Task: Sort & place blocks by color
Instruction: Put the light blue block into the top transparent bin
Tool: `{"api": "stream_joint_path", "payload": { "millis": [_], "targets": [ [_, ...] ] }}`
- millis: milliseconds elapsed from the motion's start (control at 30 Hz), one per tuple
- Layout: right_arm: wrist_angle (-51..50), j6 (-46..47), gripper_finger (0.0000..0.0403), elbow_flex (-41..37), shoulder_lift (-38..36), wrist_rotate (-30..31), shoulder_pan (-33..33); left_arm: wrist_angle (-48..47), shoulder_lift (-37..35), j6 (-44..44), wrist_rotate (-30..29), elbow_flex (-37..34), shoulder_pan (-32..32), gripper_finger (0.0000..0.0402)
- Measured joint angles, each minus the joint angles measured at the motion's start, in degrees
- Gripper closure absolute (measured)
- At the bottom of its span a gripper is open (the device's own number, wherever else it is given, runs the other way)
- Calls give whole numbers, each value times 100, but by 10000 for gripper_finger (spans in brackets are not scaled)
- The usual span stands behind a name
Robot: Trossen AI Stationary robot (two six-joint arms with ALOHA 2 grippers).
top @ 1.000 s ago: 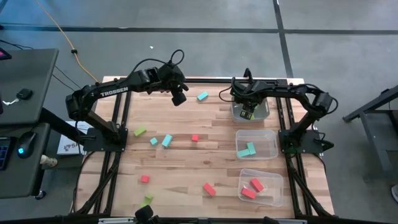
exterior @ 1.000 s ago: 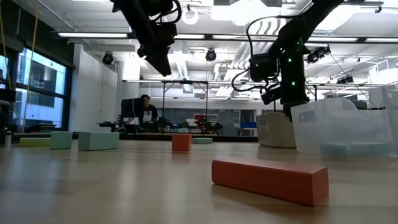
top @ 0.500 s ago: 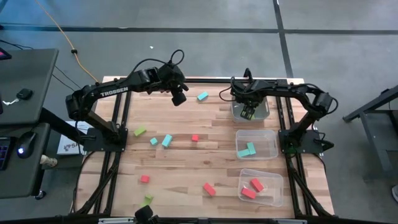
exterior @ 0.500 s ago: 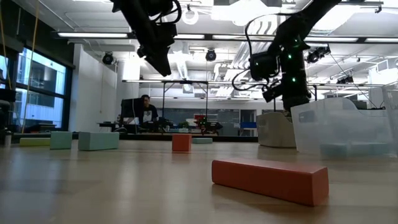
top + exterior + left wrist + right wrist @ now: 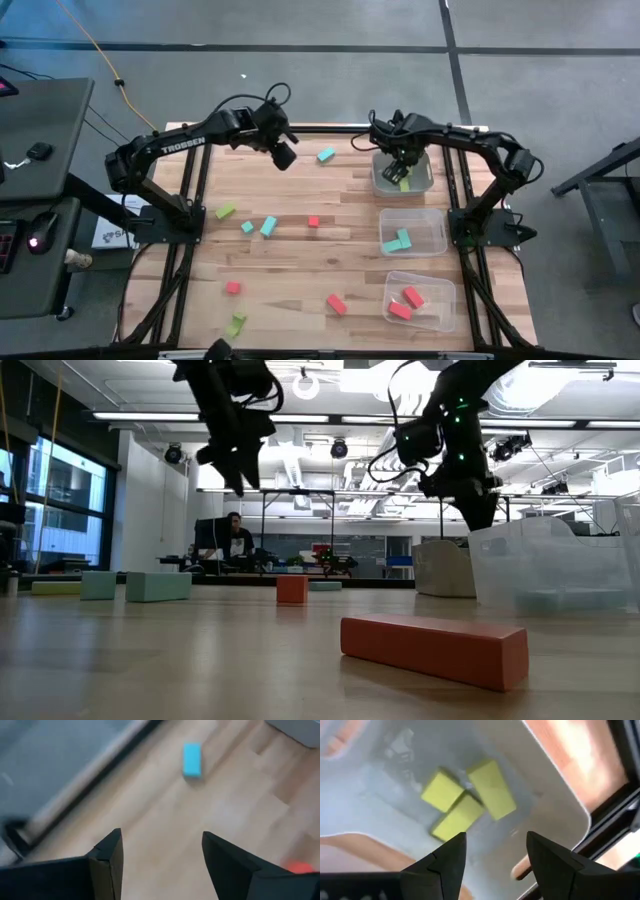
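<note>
My left gripper (image 5: 283, 155) hangs open over the far middle of the table, with a light blue block (image 5: 192, 760) lying on the wood ahead of it (image 5: 325, 155). My right gripper (image 5: 397, 172) is open too, above the far clear bin (image 5: 428, 180). Three lime green blocks (image 5: 465, 800) lie on that bin's floor below its fingers. More loose blocks lie flat on the table: green (image 5: 224, 211), light blue (image 5: 268, 225), red (image 5: 313, 221), red (image 5: 336, 303). Neither gripper has anything between its fingers.
The middle bin (image 5: 438, 240) holds light blue blocks and the near bin (image 5: 445, 300) holds red ones, both along the right side. A red bar (image 5: 432, 648) lies close to the low camera. A desk with a mouse stands off the table's left.
My right gripper has risen out of the far bin and rolled about its own axis; the green blocks stay on the bin's floor. My left gripper has rolled about its axis and tipped a little, staying over the same spot.
</note>
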Motion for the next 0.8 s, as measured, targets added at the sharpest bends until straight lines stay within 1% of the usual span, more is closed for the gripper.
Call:
{"api": "stream_joint_path", "payload": {
  "millis": [100,233,467,633,800],
  "targets": [
    [-125,339,206,166,-2,-353,0,-311,0,-524,415,0,-34,211],
    [-168,657,205,352,-2,-684,49,-634,0,-783,586,0,-257,209],
    [-277,782,205,596,-2,-676,395,-1016,-2,-1359,586,-174,-722,209],
    [-273,912,205,662,-2,-675,646,-1186,-2,-1993,611,-515,-1120,209],
    [-290,879,205,662,-2,-673,823,-1146,-2,-2533,873,-836,-1549,209]
  ]
}}
